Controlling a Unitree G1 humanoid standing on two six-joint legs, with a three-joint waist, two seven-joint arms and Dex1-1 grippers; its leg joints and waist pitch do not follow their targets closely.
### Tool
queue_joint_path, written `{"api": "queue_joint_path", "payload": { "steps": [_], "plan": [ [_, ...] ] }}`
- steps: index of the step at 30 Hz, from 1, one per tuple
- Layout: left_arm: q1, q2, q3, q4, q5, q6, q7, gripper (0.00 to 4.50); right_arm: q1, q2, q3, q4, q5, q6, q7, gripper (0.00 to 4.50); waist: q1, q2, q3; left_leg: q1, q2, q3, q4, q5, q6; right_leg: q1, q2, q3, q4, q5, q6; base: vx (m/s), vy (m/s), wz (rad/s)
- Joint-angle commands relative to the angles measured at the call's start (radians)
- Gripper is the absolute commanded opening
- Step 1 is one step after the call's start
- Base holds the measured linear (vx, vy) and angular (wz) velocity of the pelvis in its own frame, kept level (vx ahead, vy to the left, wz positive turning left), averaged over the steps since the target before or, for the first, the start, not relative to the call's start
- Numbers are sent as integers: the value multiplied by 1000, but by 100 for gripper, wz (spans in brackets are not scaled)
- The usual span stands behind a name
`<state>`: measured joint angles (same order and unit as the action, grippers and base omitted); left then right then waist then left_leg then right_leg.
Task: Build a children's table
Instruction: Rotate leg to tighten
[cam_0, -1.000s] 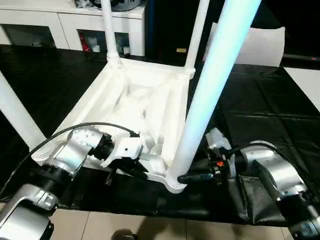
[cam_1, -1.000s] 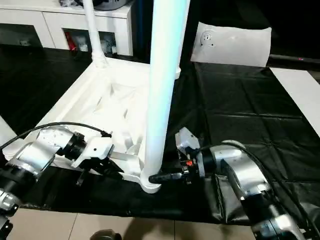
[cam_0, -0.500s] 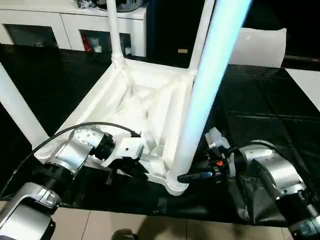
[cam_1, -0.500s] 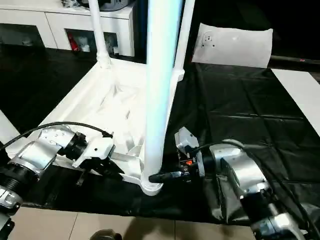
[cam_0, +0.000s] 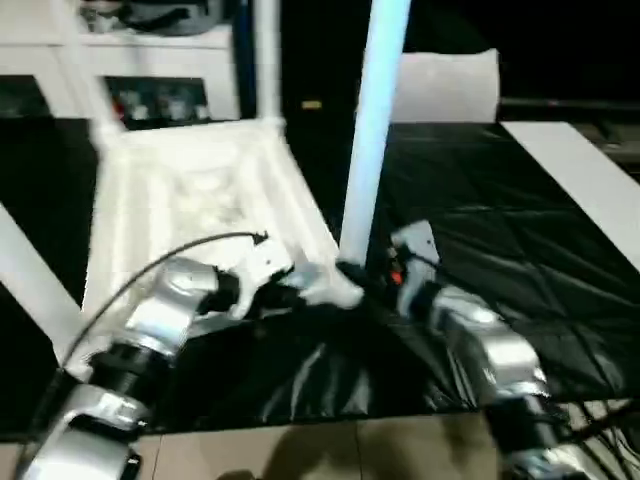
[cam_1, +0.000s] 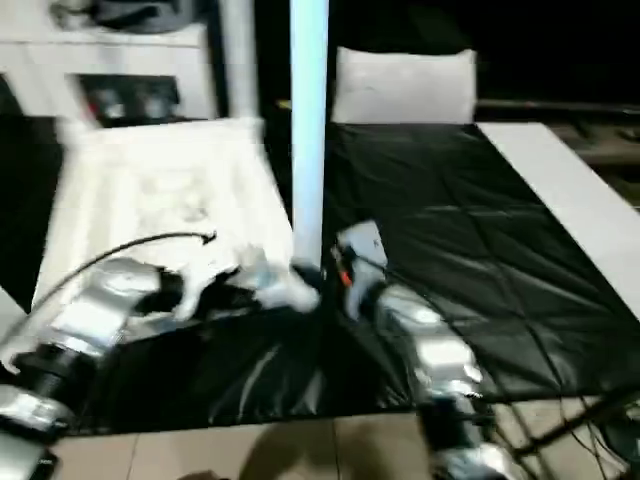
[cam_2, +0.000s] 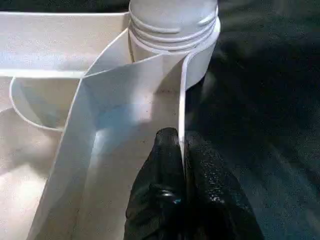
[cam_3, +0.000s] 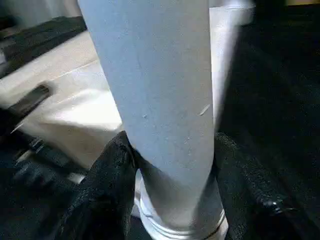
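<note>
With left gripper (cam_2: 181, 150) pinching the white plastic table's (cam_0: 180, 190) rim, right gripper (cam_3: 170, 165), clasping the tapered white leg (cam_3: 160, 100) at centre frame, should keep it vertical

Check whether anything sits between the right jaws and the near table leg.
Nothing visible does. The right gripper already has its jaws on either side of the leg, just above the corner socket, pressing on its sides.

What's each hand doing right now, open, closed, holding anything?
Left hand: closed, pinching the thin side wall of the children's table.
Right hand: closed around the near leg, just above its corner socket.
</note>
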<state>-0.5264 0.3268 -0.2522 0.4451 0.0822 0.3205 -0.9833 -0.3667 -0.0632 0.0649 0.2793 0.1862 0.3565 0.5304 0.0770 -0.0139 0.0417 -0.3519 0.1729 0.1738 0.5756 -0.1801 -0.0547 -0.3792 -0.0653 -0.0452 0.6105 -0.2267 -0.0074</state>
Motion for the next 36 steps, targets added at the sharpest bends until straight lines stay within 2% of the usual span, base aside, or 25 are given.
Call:
{"api": "queue_joint_path", "payload": {
  "steps": [1, 2, 4, 5, 10, 11, 12, 14, 16, 18, 20, 22, 23, 24, 26, 28, 31, 32, 35, 36],
  "plan": [
    [-22, -79, -21, -39, -4, 27, 90, 0, -6, 70, 66, 61, -13, 57, -48, 195, 0, 7, -37, 11, 58, -37, -92, -389, -59, 14, -90, 47, -99, -410, -133, 0, 0, 0],
    [-24, -100, -23, -48, 0, 48, 117, 0, -14, 85, 63, 73, -26, 60, -85, 195, -1, 7, -38, 14, 58, -34, -90, -386, -57, 11, -88, 50, -97, -380, -142, 0, 0, 0],
    [-27, -132, -32, -63, 16, 76, 173, 0, -23, 101, 65, 84, -45, 51, -123, 195, 0, 8, -39, 11, 56, -31, -89, -363, -51, 15, -87, 52, -95, -339, -149, 0, 0, 0],
    [-25, -134, -38, -68, 21, 77, 175, 0, -18, 104, 64, 79, -38, 43, -115, 251, 3, 7, -40, 12, 55, -29, -86, -345, -43, 17, -87, 53, -94, -315, -149, 0, 0, 0],
    [-7, -104, -55, -79, 51, 53, 158, 0, 22, 98, 37, 32, -13, -6, -87, 285, 13, 7, -45, 7, 57, -23, -83, -282, -19, 23, -84, 55, -87, -214, -155, 0, 0, 0],
    [1, -83, -57, -86, 51, 44, 137, 0, 32, 89, 22, 14, 5, -17, -66, 309, 15, 7, -46, 8, 54, -21, -82, -274, -15, 23, -83, 55, -87, -197, -161, 0, 0, 0],
    [6, -71, -59, -89, 49, 39, 123, 0, 35, 85, 14, 5, 15, -21, -53, 313, 15, 8, -46, 5, 55, -21, -82, -264, -10, 26, -83, 55, -85, -187, -165, 0, 0, 0],
    [17, -39, -61, -92, 41, 5, 83, 0, 48, 60, 4, -35, 39, -26, -18, 319, 15, 10, -48, 2, 55, -22, -82, -244, -8, 29, -81, 54, -83, -161, -167, 0, 0, 0],
    [20, -28, -63, -92, 39, -9, 68, 0, 54, 45, 7, -52, 47, -30, 8, 354, 15, 12, -50, 3, 57, -21, -80, -221, -6, 31, -78, 53, -77, -106, -176, 0, 0, 0],
    [30, 22, -76, -81, 18, -99, -25, 0, 83, -46, 29, -116, 65, -40, 131, 360, 17, 10, -52, 3, 57, -21, -77, -189, 0, 37, -76, 50, -73, -48, -187, 0, 0, 0],
    [31, 56, -91, -69, 13, -148, -87, 0, 97, -112, 42, -141, 63, -51, 204, 368, 21, 10, -53, -1, 55, -18, -71, -157, 26, 39, -75, 49, -66, 30, -199, 0, 0, 0],
    [29, 89, -102, -58, 2, -186, -156, 0, 100, -175, 43, -147, 65, -66, 277, 395, 21, 11, -51, -1, 54, -18, -71, -167, 30, 40, -76, 47, -66, 14, -204, 0, 0, 0],
    [27, 107, -104, -51, -15, -212, -206, 0, 96, -212, 36, -144, 71, -72, 323, 402, 22, 11, -49, 1, 55, -17, -72, -194, 28, 38, -79, 48, -72, -35, -207, 0, 0, 0],
    [26, 109, -104, -50, -18, -215, -215, 0, 95, -219, 35, -143, 72, -73, 332, 402, 23, 11, -48, 3, 56, -17, -74, -212, 22, 37, -80, 48, -75, -80, -207, 0, 0, 0],
    [6, 139, -112, -24, -42, -268, -312, 0, 81, -308, 45, -133, 91, -83, 477, 402, 28, 10, -46, 5, 59, -17, -75, -230, 17, 36, -81, 49, -78, -121, -206, 0, 0, 0],
    [-1, 147, -116, -12, -47, -286, -341, 0, 81, -343, 59, -139, 105, -81, 546, 402, 37, 13, -46, 10, 62, -16, -74, -243, 17, 34, -80, 49, -78, -131, -209, 0, 0, 0],
    [-17, 160, -133, 11, -57, -317, -408, 0, 67, -394, 86, -130, 119, -93, 650, 402, 43, 10, -47, 6, 64, -16, -73, -238, 23, 35, -81, 47, -73, -121, -219, 0, 0, 0],
    [-26, 165, -145, 19, -63, -327, -449, 0, 48, -409, 100, -111, 122, -102, 703, 402, 45, 2, -48, 5, 63, -15, -72, -228, 27, 36, -83, 46, -73, -115, -224, 0, 0, 0],
    [-46, 173, -168, 41, -58, -367, -498, 0, 16, -422, 130, -77, 117, -124, 779, 402, 53, 5, -49, 7, 64, -13, -67, -207, 35, 33, -84, 46, -69, -106, -237, 0, 0, 0],
    [-52, 174, -175, 47, -55, -378, -511, 0, 4, -421, 143, -63, 109, -135, 799, 385, 54, 4, -50, 5, 64, -13, -67, -203, 36, 34, -84, 46, -68, -105, -238, 0, 0, 0]
  ]
}}
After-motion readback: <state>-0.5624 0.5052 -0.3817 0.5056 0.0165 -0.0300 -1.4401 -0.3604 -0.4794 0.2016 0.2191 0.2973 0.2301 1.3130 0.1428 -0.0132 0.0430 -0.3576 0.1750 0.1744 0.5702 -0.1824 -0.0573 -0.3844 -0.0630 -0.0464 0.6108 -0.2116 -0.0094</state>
